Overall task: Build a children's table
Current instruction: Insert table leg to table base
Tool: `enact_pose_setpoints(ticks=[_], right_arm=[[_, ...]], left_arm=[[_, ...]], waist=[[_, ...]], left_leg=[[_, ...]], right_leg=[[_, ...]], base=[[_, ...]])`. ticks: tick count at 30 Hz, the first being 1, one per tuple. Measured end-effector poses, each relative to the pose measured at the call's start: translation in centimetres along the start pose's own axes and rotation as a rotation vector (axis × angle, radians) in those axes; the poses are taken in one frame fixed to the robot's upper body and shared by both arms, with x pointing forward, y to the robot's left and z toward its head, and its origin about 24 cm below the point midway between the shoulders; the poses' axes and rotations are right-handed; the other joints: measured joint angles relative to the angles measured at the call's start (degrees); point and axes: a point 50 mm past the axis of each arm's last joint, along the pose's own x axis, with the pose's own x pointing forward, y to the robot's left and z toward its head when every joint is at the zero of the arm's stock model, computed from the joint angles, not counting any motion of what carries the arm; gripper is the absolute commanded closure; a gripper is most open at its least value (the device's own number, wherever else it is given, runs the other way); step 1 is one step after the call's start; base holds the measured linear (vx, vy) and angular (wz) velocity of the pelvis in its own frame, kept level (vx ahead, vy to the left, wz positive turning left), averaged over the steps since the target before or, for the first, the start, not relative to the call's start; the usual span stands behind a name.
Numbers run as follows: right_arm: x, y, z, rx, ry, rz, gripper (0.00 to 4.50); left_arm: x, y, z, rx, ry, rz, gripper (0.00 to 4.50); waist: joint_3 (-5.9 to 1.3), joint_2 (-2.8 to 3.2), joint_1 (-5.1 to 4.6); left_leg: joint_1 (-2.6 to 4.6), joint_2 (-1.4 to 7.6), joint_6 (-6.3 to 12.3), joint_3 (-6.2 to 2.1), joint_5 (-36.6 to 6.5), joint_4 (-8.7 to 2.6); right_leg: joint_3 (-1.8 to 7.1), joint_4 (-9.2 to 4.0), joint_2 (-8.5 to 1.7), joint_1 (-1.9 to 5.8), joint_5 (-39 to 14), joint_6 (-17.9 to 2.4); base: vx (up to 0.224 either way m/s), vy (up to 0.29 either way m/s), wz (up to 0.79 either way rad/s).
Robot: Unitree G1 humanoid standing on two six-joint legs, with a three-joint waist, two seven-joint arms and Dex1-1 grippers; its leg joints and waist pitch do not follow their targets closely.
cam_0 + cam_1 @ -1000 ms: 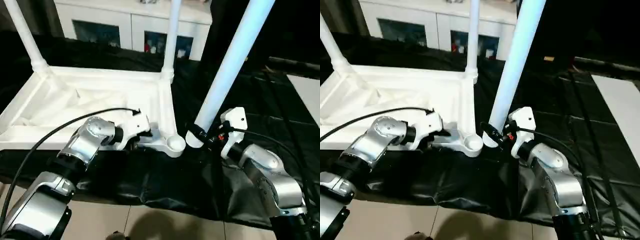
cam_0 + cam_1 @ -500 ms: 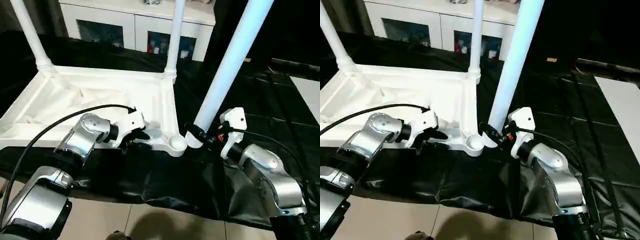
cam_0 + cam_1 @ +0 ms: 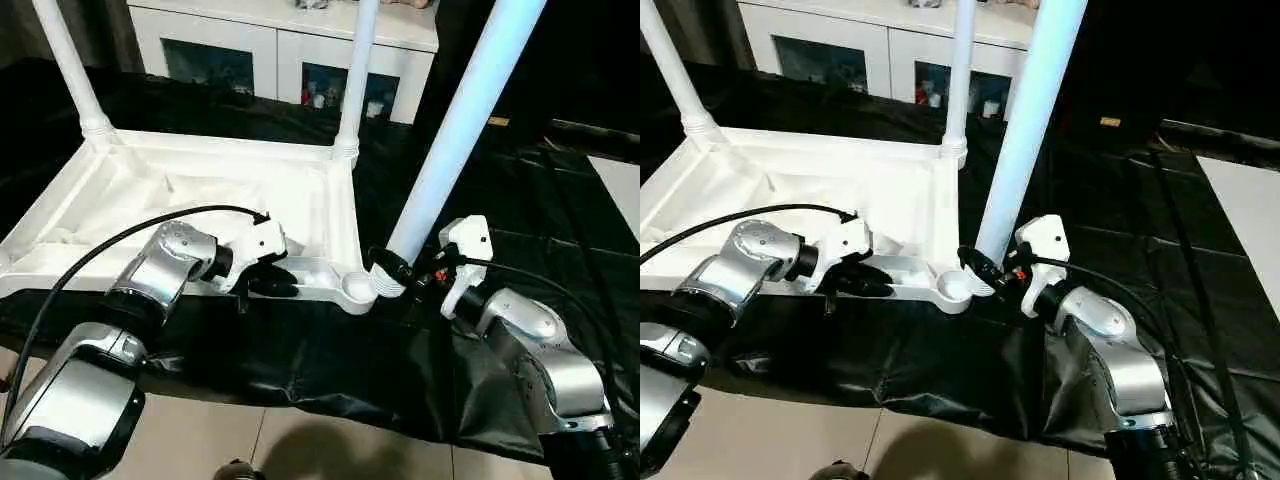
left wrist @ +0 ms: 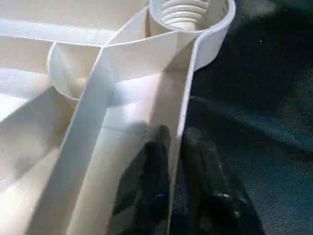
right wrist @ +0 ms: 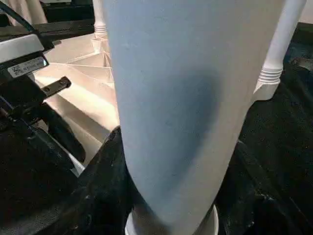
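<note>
— So, which step is this?

— Fitting the third leg, I'd judge. The tabletop (image 3: 190, 190) lies underside up on the black-draped worktop (image 3: 560, 200), with two legs already standing in its far corners: the far-left leg (image 3: 65, 65) and the far-right leg (image 3: 358, 75). The right gripper (image 3: 392, 270) has its jaws pinched on the third leg (image 3: 465, 120) near its lower end, and that end sits just beside the open corner socket (image 3: 355, 287), not in it.

— And the left gripper (image 4: 176, 161)?

— Its jaws are pinching the tabletop's near rim, one finger on each side of the thin wall, likely to steady it.

— What does the next move call for?

— Probably bringing the leg's foot over the socket, standing it straight, then pushing or turning it onto the thread visible inside while the rim is held firm.
</note>
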Motion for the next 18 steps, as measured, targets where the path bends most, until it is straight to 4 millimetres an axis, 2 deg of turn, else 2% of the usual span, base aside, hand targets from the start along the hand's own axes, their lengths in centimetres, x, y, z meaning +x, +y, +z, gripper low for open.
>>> enact_pose_setpoints(ticks=[6, 10, 16, 18], right_arm=[[0.0, 0.0, 0.0, 0.000, 0.000, 0.000, 2.62], [0.0, 0.0, 0.0, 0.000, 0.000, 0.000, 2.62], [0.2, 0.0, -0.6, 0.026, 0.030, -0.031, 2.62], [0.4, 0.1, -0.7, 0.060, 0.036, -0.045, 2.62]], left_arm=[[0.1, -0.2, 0.1, 0.029, 0.010, -0.039, 4.45], [0.1, -0.4, 0.2, 0.040, 0.011, -0.056, 4.45], [0.6, -1.1, 0.3, 0.057, -0.010, -0.014, 4.45], [1.1, -1.9, 0.3, 0.017, -0.038, 0.016, 4.49]], waist=[[0.00, 0.00, -0.29], [0.00, 0.00, -0.68], [-0.05, 0.23, -0.68], [-0.07, 0.27, -0.77]], left_leg=[[0.00, 0.00, 0.00, 0.04, 0.00, 0.00], [-0.01, 0.00, 0.00, 0.05, 0.00, 0.00], [0.02, 0.00, 0.01, 0.07, 0.00, 0.00], [0.09, 0.00, 0.01, 0.13, 0.00, 0.00]], right_leg=[[0.05, -0.07, 0.00, 0.00, 0.00, 0.00], [0.06, -0.10, 0.00, 0.00, -0.01, 0.00], [0.05, -0.16, 0.00, 0.06, -0.01, 0.00], [0.11, -0.16, -0.01, 0.09, -0.01, -0.01]], base=[[0.000, 0.000, 0.00], [0.000, 0.000, 0.00], [0.000, 0.000, 0.00], [0.000, 0.000, 0.00]])
